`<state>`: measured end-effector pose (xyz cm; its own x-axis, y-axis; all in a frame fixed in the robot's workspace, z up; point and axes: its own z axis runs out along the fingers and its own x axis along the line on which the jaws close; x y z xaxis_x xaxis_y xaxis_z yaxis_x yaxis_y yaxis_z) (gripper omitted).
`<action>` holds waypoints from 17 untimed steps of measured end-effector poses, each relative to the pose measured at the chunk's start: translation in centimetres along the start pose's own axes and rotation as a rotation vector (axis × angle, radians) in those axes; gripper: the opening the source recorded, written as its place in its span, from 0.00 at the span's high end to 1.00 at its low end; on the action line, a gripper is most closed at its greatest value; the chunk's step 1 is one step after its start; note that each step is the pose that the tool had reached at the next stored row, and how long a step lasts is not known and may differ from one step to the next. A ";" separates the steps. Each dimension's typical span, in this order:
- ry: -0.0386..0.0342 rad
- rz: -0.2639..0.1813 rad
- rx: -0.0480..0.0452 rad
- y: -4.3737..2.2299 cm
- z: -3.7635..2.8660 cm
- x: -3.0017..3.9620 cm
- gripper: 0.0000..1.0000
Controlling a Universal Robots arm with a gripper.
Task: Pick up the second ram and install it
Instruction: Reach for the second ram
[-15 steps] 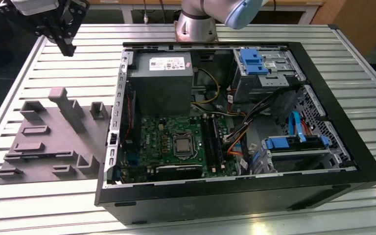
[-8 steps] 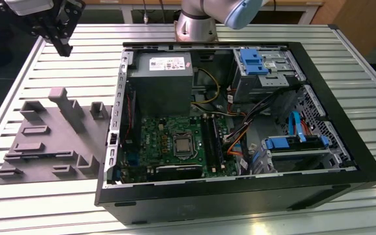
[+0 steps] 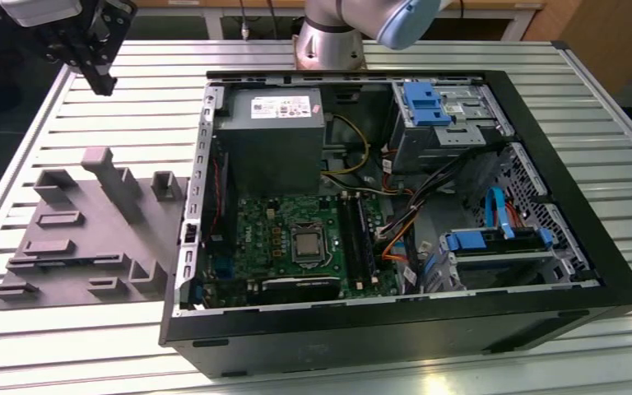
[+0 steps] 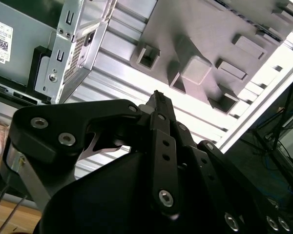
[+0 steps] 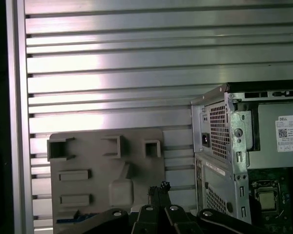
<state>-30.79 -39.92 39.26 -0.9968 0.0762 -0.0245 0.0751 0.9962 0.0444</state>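
1. The gripper [image 4: 158, 97] has its black fingers [image 4: 161, 141] pressed together at the tips with nothing between them; both wrist views show the tips meeting
2. In the exterior view the gripper [image 3: 104, 82] hangs above the slatted metal table [image 3: 168, 90] in the upper corner at the exterior view's left, well apart from every part
3. Below it lies the grey fixture tray [image 5: 107, 165], moulded with raised posts and rectangular pockets. The second wrist view looks across those posts [image 4: 198, 66] from close by, and also shows a metal corner of the computer case [image 4: 71, 48] near the tray
4. The second ram [image 5: 68, 218] sits in the fixture tray. In the first wrist view it is a thin dark strip with a bluish tinge, partly covered by the gripper's links. In the exterior view it [image 3: 50, 261] is a slim dark line lying flat along a slot of the tray, and its chips are too small to make out
5. The exterior view takes in the whole open computer case [image 3: 404, 333], just beside the tray. Inside are the power supply [image 3: 272, 136], the green motherboard [image 3: 261, 230] with its processor socket [image 3: 307, 243], and the long black slot strips [image 3: 358, 234] next to the socket. Whether a stick stands in those strips cannot be told
6. The first wrist view adds the case's perforated rear corner [image 5: 217, 146]
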 end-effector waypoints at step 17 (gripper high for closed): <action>0.0000 0.000 0.0000 -0.21 0.11 1.03 0.89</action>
<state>-31.82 -40.05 39.11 -0.9968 0.0762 -0.0245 0.0751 0.9962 0.0444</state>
